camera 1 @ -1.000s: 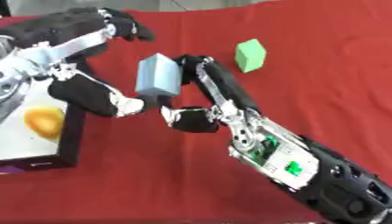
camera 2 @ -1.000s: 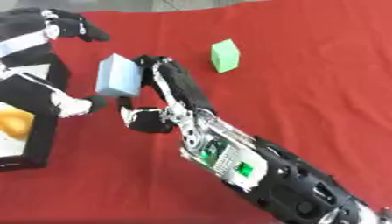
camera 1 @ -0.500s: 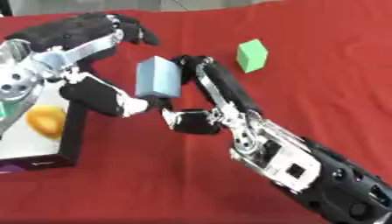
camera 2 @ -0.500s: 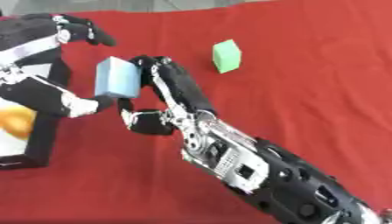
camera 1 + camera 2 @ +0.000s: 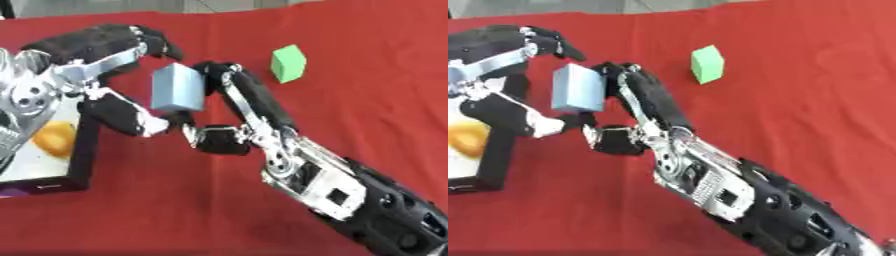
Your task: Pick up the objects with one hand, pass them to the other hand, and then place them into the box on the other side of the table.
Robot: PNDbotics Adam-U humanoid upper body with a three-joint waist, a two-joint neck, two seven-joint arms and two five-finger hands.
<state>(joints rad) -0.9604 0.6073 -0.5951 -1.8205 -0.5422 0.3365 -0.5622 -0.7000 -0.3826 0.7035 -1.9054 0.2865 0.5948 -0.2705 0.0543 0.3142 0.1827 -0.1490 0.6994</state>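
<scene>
1. Left eye view shows a blue block (image 5: 178, 89) held up above the red cloth (image 5: 367, 100), left of the scene's middle.
2. Right hand (image 5: 241, 120) reaches in from the near right; its fingers run up the block's right side and its thumb curls in below, so the block is pinched between them.
3. Left hand (image 5: 109, 75) comes from the left. Its upper fingers arch over the block's top left corner and its thumb (image 5: 131, 117) sits just below the block's lower left edge, spread around it; whether they touch the block I cannot tell.
4. Box (image 5: 74, 150), dark-walled with a pale floor, lies at the left edge beneath the left hand. An orange thing (image 5: 54, 139) rests inside it.
5. Green block (image 5: 707, 63) stands on the cloth, far and right of the hands, well apart from them.
</scene>
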